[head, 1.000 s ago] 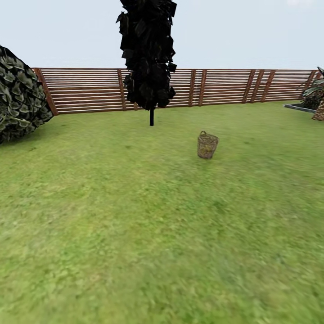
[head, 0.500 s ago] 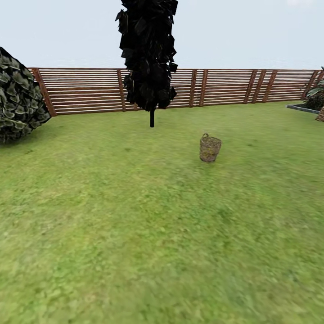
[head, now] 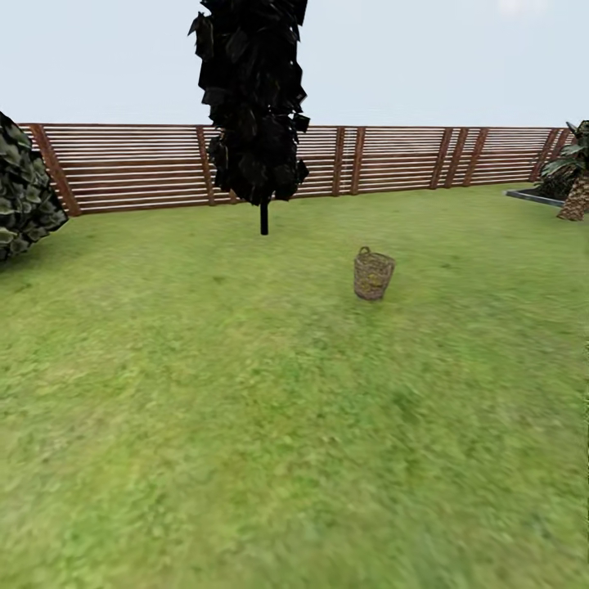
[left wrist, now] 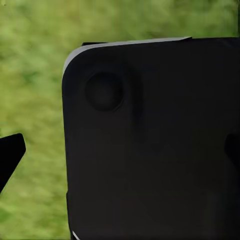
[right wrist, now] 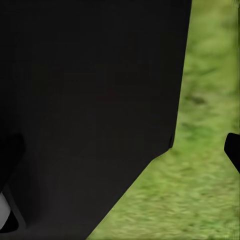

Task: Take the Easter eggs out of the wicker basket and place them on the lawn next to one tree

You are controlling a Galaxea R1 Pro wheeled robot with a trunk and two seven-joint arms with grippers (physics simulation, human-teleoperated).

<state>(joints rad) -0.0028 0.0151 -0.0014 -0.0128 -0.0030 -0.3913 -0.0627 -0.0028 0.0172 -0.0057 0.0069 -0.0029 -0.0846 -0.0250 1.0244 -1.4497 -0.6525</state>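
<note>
Everything in my head view has slid sideways against half a second back: the fence posts, the dark tree and the bush sit further to the left, and a palm now shows at the right edge. That is my base and head turning, not the garden rearranging itself. The wicker basket (head: pixel 374 275) stands upright on the lawn (head: pixel 245 425), still well ahead of me and a little right of centre, with yellowish shapes inside that I take for the eggs, though they are too small to count. The dark cypress-like tree (head: pixel 250 98) rises behind and left of it, in front of the slatted fence (head: pixel 409 155); the bush (head: pixel 24 192) sits at the far left and the palm (head: pixel 577 176) at the far right.

I am keeping both arms tucked against the body while I drive, which is why each wrist camera looks at a black panel of the robot with blurred grass beyond. Only dark slivers at the picture edges hint at fingers, so I cannot tell whether either pincer is released or clenched. Nothing is held as far as I can judge; the approach comes first.
</note>
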